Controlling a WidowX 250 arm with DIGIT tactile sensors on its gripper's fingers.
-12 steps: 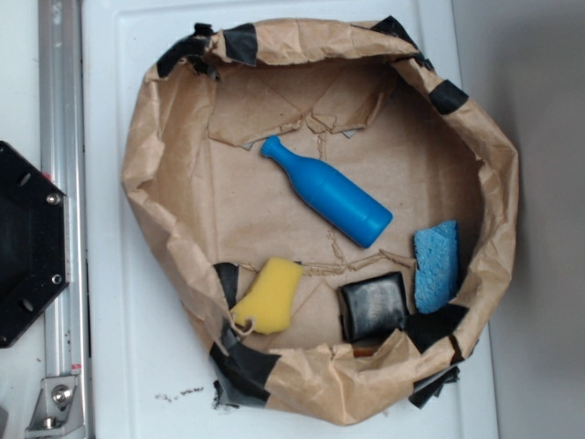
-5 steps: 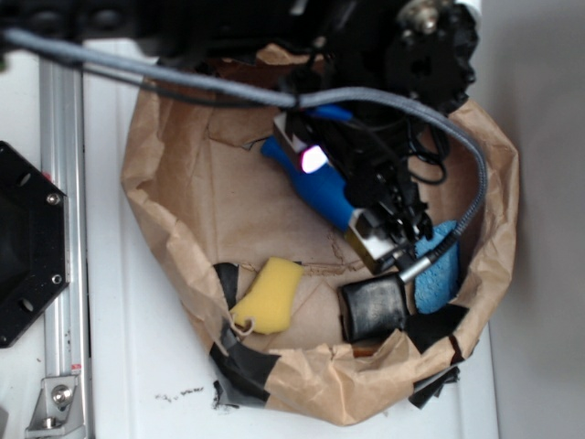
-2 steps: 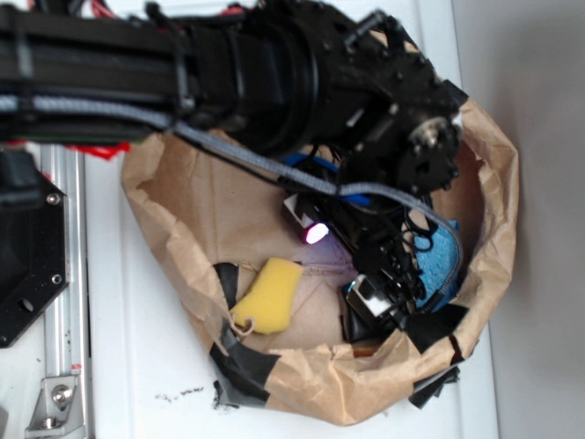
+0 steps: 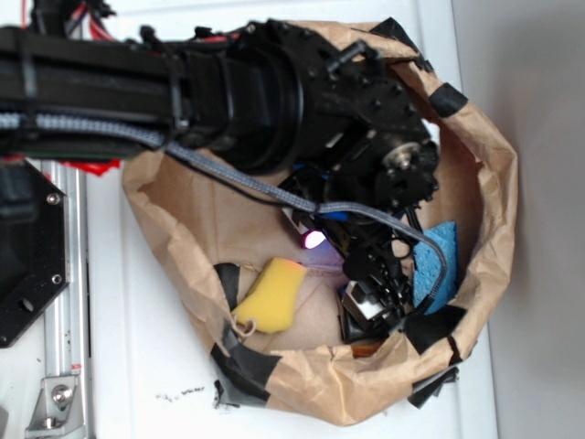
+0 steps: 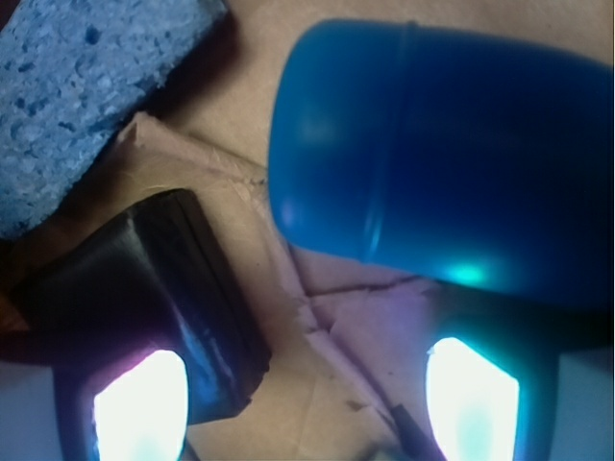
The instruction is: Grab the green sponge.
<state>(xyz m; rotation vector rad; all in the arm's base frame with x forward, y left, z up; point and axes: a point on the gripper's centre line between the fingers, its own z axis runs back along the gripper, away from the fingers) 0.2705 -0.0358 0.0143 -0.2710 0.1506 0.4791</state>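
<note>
Two views show a brown paper bag [image 4: 498, 210], rolled down into a wide nest on a white worktop [image 4: 137, 366], with black tape [image 4: 242, 366] patching its rim. The green sponge [image 4: 270, 294], which looks yellow, lies on the bag's floor near the lower-left rim, its narrow end touching a taped patch; nothing grips it. A black arm [image 4: 228, 87] reaches in from the upper left, with a grey cable [image 4: 366, 212] looping across it, and covers the bag's upper middle. The gripper [image 4: 377, 302] hangs over the lower part of the bag, right of the green sponge and apart from it, directly above a black pad [image 4: 352, 322] that is mostly hidden beneath it. A blue sponge [image 4: 434, 261] lies just right of the gripper against the bag's right wall. A pink light [image 4: 313, 240] glows on the arm above the green sponge. In the wrist view the two fingers [image 5: 480, 384] stand apart at the frame's lower corners with bare paper between them, so the gripper is spread wide and holds nothing. That view shows the blue bottle [image 5: 452, 154] filling the upper right, the black pad [image 5: 163, 288] at lower left by one finger, and the blue sponge [image 5: 86, 86] at upper left; the green sponge is outside it. A black plate [image 4: 27, 265] on a metal rail [image 4: 64, 366] sits left of the bag.
</note>
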